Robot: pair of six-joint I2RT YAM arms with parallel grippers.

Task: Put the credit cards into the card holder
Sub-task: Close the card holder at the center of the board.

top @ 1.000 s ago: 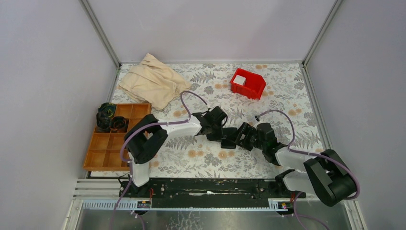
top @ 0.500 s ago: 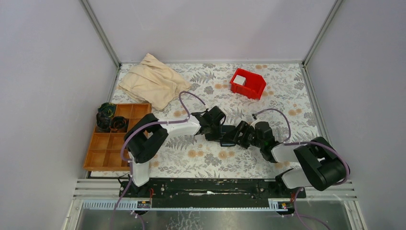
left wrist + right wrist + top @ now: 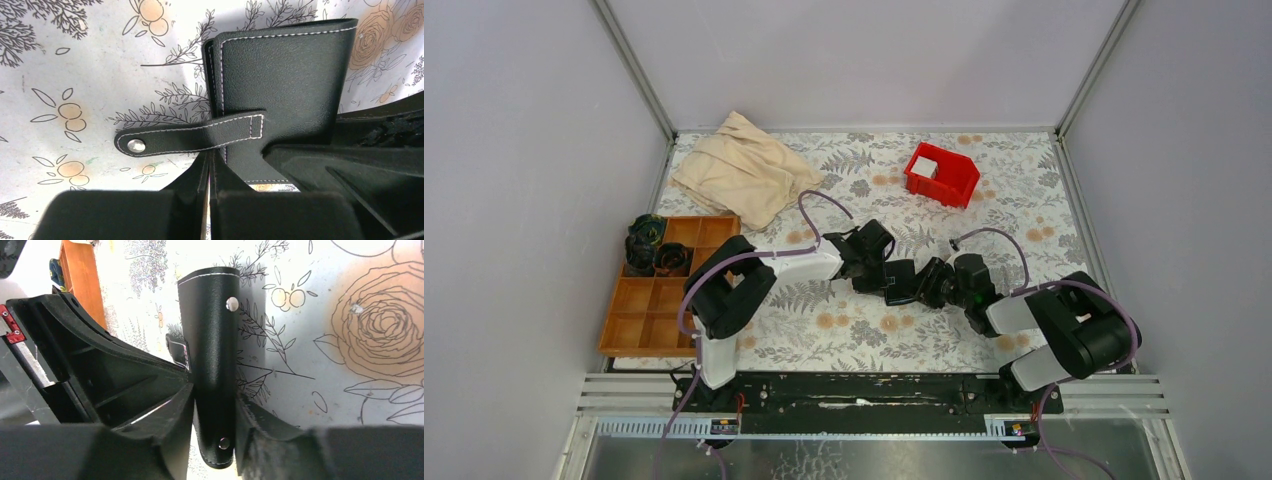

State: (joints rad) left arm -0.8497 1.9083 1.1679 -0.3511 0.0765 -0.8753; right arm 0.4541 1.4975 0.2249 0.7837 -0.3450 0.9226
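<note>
Black leather bifold card holder (image 3: 212, 330) clamped in right gripper (image 3: 215, 392), long axis running straight away from it; left gripper (image 3: 209, 167) pinched together at opposite edge.

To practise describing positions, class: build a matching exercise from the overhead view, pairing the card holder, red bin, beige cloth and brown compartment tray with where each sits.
Things:
1. card holder
2. red bin
3. beige cloth
4. brown compartment tray

Places:
A. far left corner
B. left edge, nearer side
C. centre
D. far side, right of centre

Pairs: 1-C, 2-D, 3-A, 4-B
</note>
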